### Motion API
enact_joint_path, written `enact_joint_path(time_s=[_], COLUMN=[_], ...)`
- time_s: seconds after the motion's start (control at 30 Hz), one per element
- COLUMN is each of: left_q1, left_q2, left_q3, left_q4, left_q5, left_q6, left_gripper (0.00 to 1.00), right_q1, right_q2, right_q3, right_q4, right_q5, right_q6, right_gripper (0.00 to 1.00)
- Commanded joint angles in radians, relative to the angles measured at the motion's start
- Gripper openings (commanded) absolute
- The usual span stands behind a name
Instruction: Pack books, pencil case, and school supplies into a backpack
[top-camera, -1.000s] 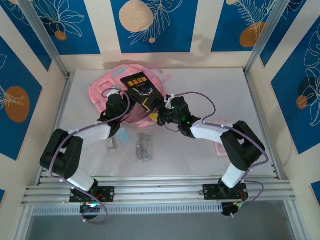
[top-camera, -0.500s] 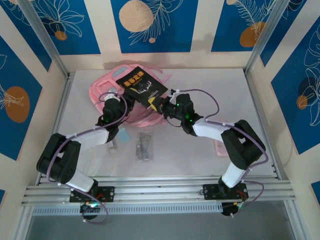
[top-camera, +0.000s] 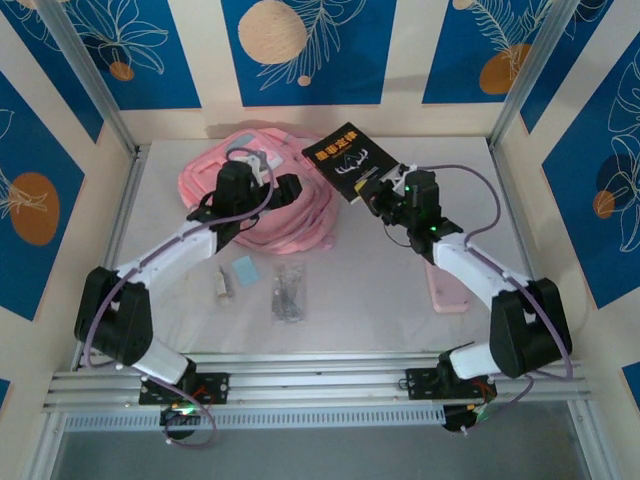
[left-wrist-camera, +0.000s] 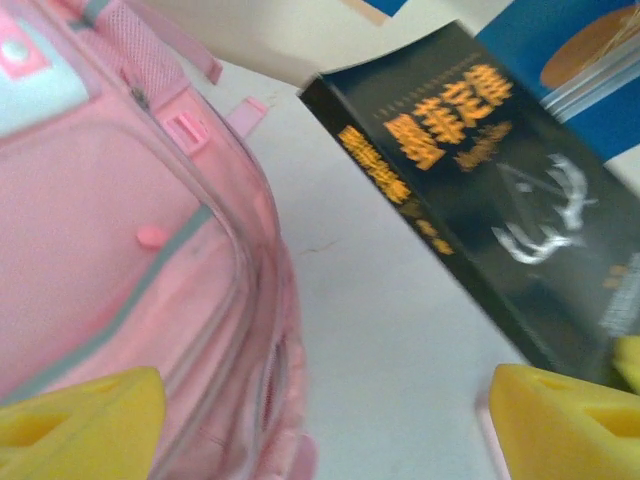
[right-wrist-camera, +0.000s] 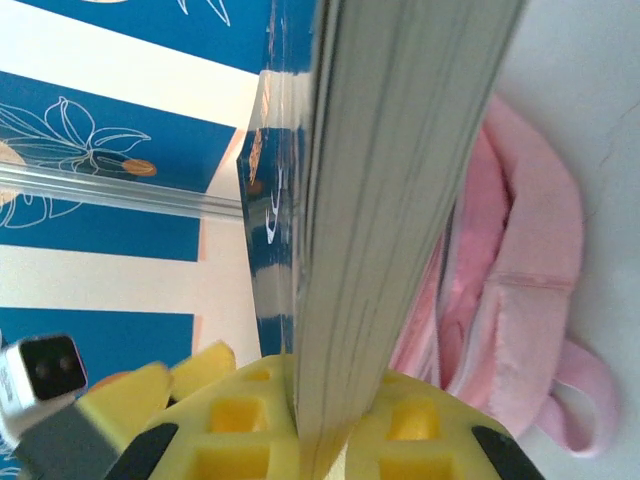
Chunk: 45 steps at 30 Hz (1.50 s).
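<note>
The right gripper (right-wrist-camera: 325, 440) is clamped on the lower edge of the black book (top-camera: 347, 160) — its yellow pads (right-wrist-camera: 235, 425) press on either side of the page block. The book is tilted up off the table (top-camera: 390, 300) with its gold lettering facing upward, held in the air just to the right of the backpack (top-camera: 250, 205). The backpack lies flat at the far left-centre of the table, pink straps bunched along its right side.

The left gripper (left-wrist-camera: 320, 430) hangs over the backpack's right edge with its jaws spread wide and nothing between them. From its wrist view the two yellow fingertips (left-wrist-camera: 85, 420) sit at the bottom corners. The backpack's front pocket is on the left and the book's cover on the right, with bare table between the two.

Nearer the arms' bases the small things lie loose on the table. The light-blue square (top-camera: 242, 270) has the tiny white piece (top-camera: 222, 286) just beside it on its near left, and the clear packet of dark items (top-camera: 289, 291) lies a little to their right — all apart from the backpack. The pale-pink pencil case (top-camera: 444, 296) lies flat on the right side of the table, partly covered by the right arm.
</note>
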Motion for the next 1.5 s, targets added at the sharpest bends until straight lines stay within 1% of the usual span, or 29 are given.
enact_joint_path(time_s=[0.0,0.13,0.23,0.27,0.47,0.57,0.67,0.7,0.73,0.8,0.83,0.9,1.0,1.1,1.2,1.33,1.47], left_q1=[0.001,-0.002,-0.013,-0.020,-0.040,-0.045,-0.052,-0.052,-0.052,-0.052,-0.052,-0.052,-0.052,-0.047,-0.036,-0.006,0.023], left_q2=[0.118,0.240,0.322,0.341,0.419,0.471,0.524,0.545,0.571,0.622,0.641,0.649,0.597,0.506,0.438,0.425,0.464], left_q3=[0.095,0.181,0.255,0.268,0.295,0.330,0.357,0.370,0.392,0.447,0.476,0.518,0.577,0.613,0.668,0.789,0.939], left_q4=[-0.263,-0.314,-0.390,-0.403,-0.421,-0.462,-0.490,-0.506,-0.534,-0.593,-0.624,-0.670,-0.723,-0.720,-0.711,-0.723,-0.760], left_q5=[-0.074,-0.107,-0.152,-0.184,-0.228,-0.253,-0.303,-0.322,-0.348,-0.378,-0.377,-0.329,-0.204,-0.102,-0.038,0.048,0.107], left_q6=[0.264,0.370,0.435,0.454,0.522,0.544,0.569,0.575,0.582,0.592,0.595,0.598,0.573,0.544,0.541,0.536,0.522], left_gripper=[0.83,0.82,0.80,0.80,0.80,0.80,0.79,0.76,0.68,0.41,0.24,0.00,0.00,0.00,0.00,0.00,0.00], right_q1=[-0.072,-0.132,-0.156,-0.165,-0.204,-0.224,-0.243,-0.247,-0.250,-0.254,-0.257,-0.256,-0.254,-0.252,-0.247,-0.222,-0.176], right_q2=[-0.088,-0.150,-0.188,-0.203,-0.274,-0.298,-0.317,-0.321,-0.323,-0.329,-0.331,-0.333,-0.331,-0.330,-0.329,-0.319,-0.285], right_q3=[-0.035,-0.090,-0.114,-0.120,-0.162,-0.176,-0.186,-0.187,-0.186,-0.188,-0.189,-0.188,-0.183,-0.182,-0.192,-0.199,-0.198], right_q4=[-0.086,-0.125,-0.156,-0.171,-0.219,-0.226,-0.226,-0.225,-0.224,-0.212,-0.205,-0.193,-0.194,-0.209,-0.204,-0.186,-0.156], right_q5=[-0.063,-0.115,-0.130,-0.132,-0.131,-0.131,-0.130,-0.129,-0.129,-0.132,-0.134,-0.143,-0.151,-0.149,-0.149,-0.154,-0.160], right_q6=[-0.125,-0.136,-0.155,-0.162,-0.196,-0.196,-0.197,-0.196,-0.195,-0.194,-0.193,-0.199,-0.221,-0.233,-0.232,-0.231,-0.224], right_gripper=[0.00,0.00,0.00,0.00,0.00,0.00,0.00,0.00,0.00,0.00,0.00,0.00,0.00,0.00,0.00,0.00,0.00])
